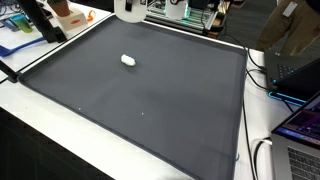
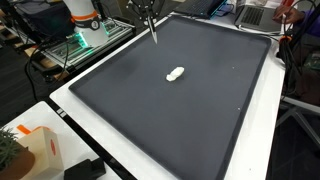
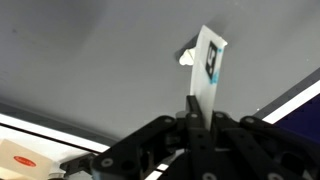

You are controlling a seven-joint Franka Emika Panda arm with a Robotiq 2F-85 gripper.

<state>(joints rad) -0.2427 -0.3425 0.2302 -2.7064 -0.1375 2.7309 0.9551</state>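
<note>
The claw (image 3: pixel 195 122) is clenching one white strip (image 3: pixel 207 68) and holding it up near the far edge of the one dark mat (image 2: pixel 200 120), as seen in an exterior view. One small white lump (image 2: pixel 175 73) is lying well apart from the strip, more toward the middle. The mat is sitting on a white table (image 2: pixel 90 125) with its edges all showing. Loads of bare mat is stretching out near and right of the lump.
</note>
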